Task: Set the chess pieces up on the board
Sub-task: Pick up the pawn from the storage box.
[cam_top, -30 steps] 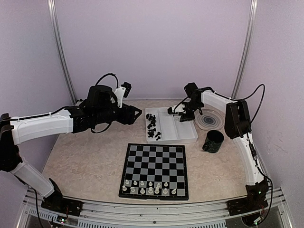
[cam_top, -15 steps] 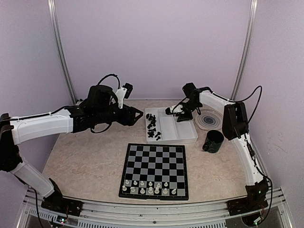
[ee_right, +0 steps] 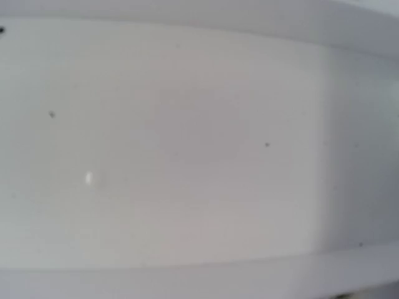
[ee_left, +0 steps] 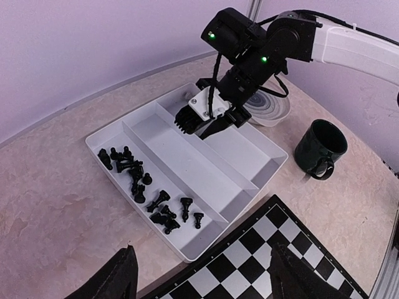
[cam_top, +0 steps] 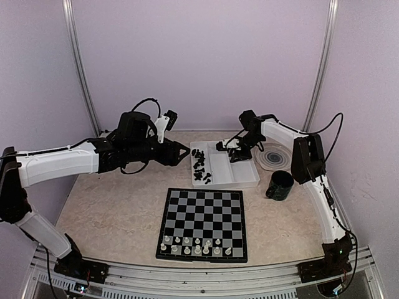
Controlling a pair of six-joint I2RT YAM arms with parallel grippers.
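The board [cam_top: 202,218] lies at the near middle of the table, and its far corner shows in the left wrist view [ee_left: 280,261]. White chess pieces [cam_top: 193,245] stand on its two nearest rows. Several black chess pieces [cam_top: 199,164] lie in the left compartment of a white tray [cam_top: 246,180]; they also show in the left wrist view [ee_left: 146,187]. My left gripper [ee_left: 206,288] is open and empty, raised just left of the tray. My right gripper [cam_top: 225,149] hangs low over the tray's right compartment and looks open and empty. The right wrist view shows only the tray floor [ee_right: 187,156].
A dark green mug [cam_top: 279,185] stands right of the tray, also in the left wrist view [ee_left: 321,148]. A round grey plate [cam_top: 274,156] lies behind the mug. The tray's middle and right compartments [ee_left: 237,146] hold nothing. Purple walls close in the table.
My right gripper has moved left, further over the tray. My left gripper has edged right toward the tray's left side.
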